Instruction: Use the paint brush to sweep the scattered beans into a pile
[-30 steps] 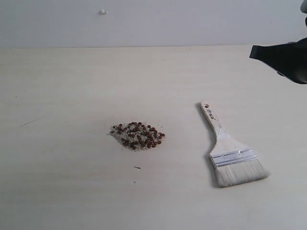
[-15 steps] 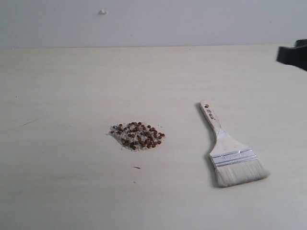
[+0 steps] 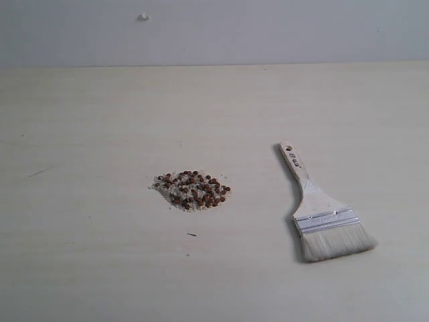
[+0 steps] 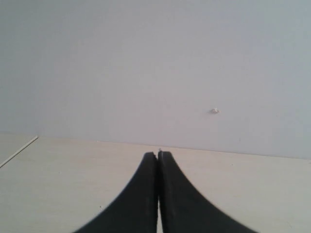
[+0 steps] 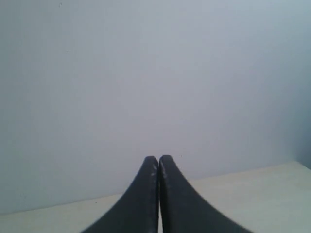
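Note:
The beans (image 3: pixel 193 190), small and reddish-brown, lie heaped together with off-white crumbs in the middle of the pale table in the exterior view. The paint brush (image 3: pixel 322 208) lies flat to their right, its pale wooden handle pointing away toward the wall and its whitish bristles toward the front edge. Nothing touches it. Neither arm appears in the exterior view. My left gripper (image 4: pixel 158 154) is shut and empty, facing the wall over the table. My right gripper (image 5: pixel 158 158) is likewise shut, with nothing between its fingers.
A grey wall (image 3: pixel 214 33) rises behind the table's (image 3: pixel 80 134) far edge and bears a small white bump (image 3: pixel 143 17). A tiny dark speck (image 3: pixel 192 235) lies just in front of the bean heap.
My right arm, seen at the upper right edge of the exterior view a second ago, has drawn back to the right and out of that view. Beans and brush have not moved.

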Available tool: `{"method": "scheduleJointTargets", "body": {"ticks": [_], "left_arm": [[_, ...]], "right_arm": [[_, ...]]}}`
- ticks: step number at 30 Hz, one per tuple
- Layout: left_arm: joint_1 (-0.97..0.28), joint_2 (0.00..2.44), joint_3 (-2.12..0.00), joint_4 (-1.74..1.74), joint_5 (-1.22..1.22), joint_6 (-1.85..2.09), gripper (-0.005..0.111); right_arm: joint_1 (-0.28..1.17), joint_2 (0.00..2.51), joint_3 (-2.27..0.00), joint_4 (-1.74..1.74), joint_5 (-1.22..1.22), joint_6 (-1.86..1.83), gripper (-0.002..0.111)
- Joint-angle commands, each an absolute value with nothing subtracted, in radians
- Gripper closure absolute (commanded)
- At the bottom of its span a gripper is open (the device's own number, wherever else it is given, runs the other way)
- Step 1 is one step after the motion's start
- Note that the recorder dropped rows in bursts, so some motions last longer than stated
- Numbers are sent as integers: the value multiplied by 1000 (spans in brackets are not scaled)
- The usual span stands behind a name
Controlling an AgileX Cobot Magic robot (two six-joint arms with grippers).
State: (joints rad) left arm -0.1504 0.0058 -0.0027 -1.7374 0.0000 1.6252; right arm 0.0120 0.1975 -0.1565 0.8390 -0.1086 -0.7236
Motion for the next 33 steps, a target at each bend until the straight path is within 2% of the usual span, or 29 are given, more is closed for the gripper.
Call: {"method": "scheduleJointTargets", "body": {"ticks": [1, 3, 9, 18, 23, 33], "left_arm": [[-149, 0, 0, -1744, 0, 1623, 107], [-149, 0, 0, -1744, 0, 1623, 107], [-149, 0, 0, -1744, 0, 1623, 107], [-149, 0, 0, -1744, 0, 1623, 107], [-149, 0, 0, -1744, 0, 1623, 107], [-149, 0, 0, -1744, 0, 1623, 107]], "right_arm": [[5, 166, -120, 830, -101, -755, 108], [5, 166, -89, 772, -99, -730, 108], [5, 163, 0, 283, -99, -257, 108], [4, 163, 0, 196, 7, -209, 108], [4, 163, 0, -48, 79, 75, 108], [4, 163, 0, -53, 79, 171, 108]]}}
